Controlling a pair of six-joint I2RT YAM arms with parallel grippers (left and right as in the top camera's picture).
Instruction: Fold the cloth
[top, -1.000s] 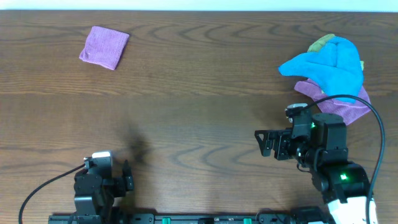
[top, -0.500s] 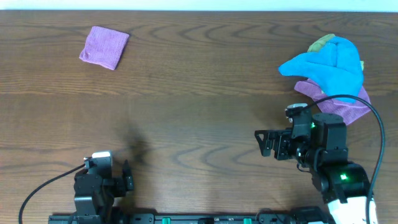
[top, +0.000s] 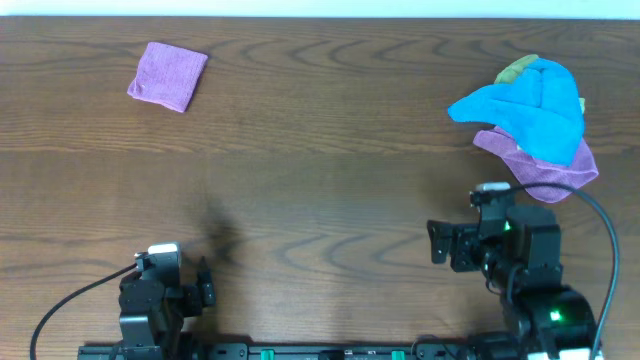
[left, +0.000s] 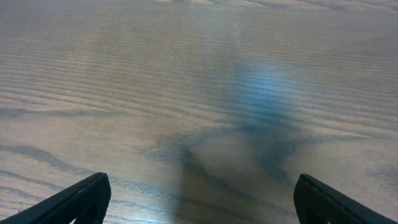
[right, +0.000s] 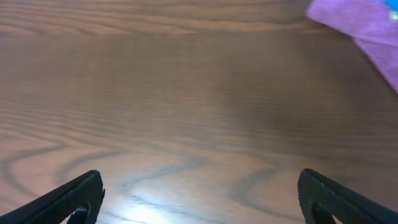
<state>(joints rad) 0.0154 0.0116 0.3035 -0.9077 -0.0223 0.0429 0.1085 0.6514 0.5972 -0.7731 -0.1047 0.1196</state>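
Blue cloth (top: 535, 108) lies crumpled at the far right of the wooden table (top: 330, 150), draped over a purple cloth (top: 550, 172), with an olive-green cloth (top: 517, 68) peeking out behind. It looks soft, light and limp, and would likely sag and drag its neighbour along. A pinch at its pointed left corner, clear of the purple layer, seems best. The right gripper (top: 434, 243) hovers near the pile, jaws spread wide and empty. The left gripper (top: 205, 282) is equally wide and empty and sits well apart. A folded purple cloth (top: 168, 76) lies at the far left.

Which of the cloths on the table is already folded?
The small purple cloth at the far left, a neat square lying alone; the blue cloth and the rest lie crumpled in a heap.
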